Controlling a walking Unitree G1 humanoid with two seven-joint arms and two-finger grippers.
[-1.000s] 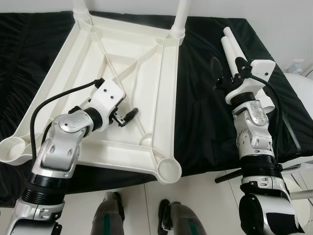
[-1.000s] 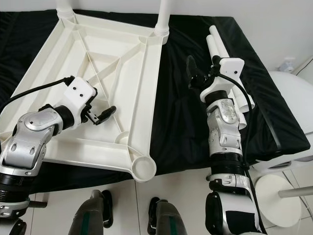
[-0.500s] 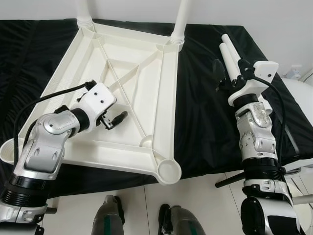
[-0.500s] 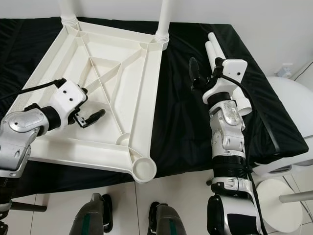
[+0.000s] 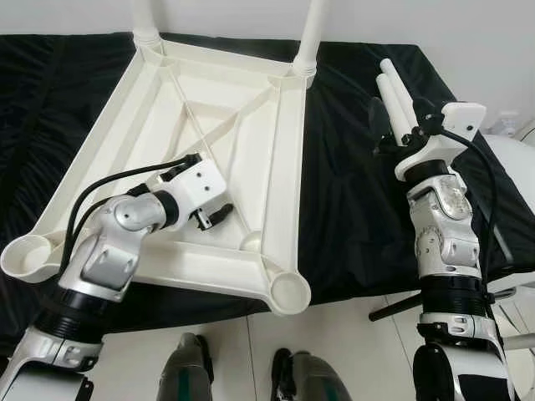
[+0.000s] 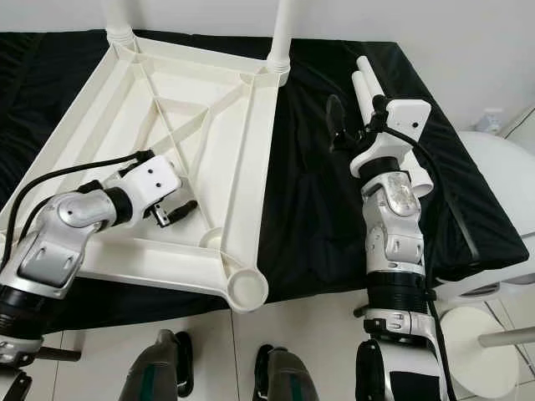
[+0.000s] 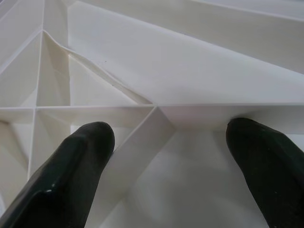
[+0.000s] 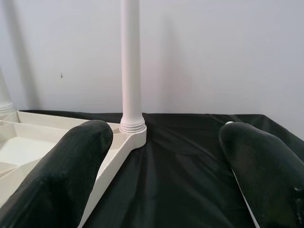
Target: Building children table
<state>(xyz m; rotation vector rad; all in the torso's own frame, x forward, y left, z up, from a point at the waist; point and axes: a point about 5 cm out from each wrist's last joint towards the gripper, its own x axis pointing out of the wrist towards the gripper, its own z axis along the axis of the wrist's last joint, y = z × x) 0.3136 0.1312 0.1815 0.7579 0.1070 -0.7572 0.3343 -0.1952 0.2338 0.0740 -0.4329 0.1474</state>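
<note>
Black cloth-covered bed (image 5: 351, 192) fills most of the scene. On it lies the white plastic children's tabletop (image 5: 209, 150), upside down, ribbed underside up, its near edge overhanging the bed edge. 2 white plastic legs already stand screwed in at the far corners: far-left leg (image 5: 144, 18), far-right leg (image 5: 311, 33). 2 near corner sockets are open: near-right socket (image 5: 288, 291), near-left socket (image 5: 23, 254). 2 loose white plastic legs (image 5: 393, 92) lie side by side on the cloth, to the right of the tabletop, well apart from it.

Silver left arm (image 5: 113, 242) reaches over the tabletop's near half. Left gripper (image 5: 216, 215) sits low inside the tray, fingers apart, straddling a diagonal rib (image 7: 142, 142), holding nothing. Silver right arm (image 5: 443, 234) is stretched forward over the cloth, just beside the loose legs. Right gripper (image 8: 166, 156) is spread wide, empty, aimed at the far-right leg. Robot's 2 feet (image 5: 242, 376) stand on white tile floor (image 5: 351, 342).
</note>
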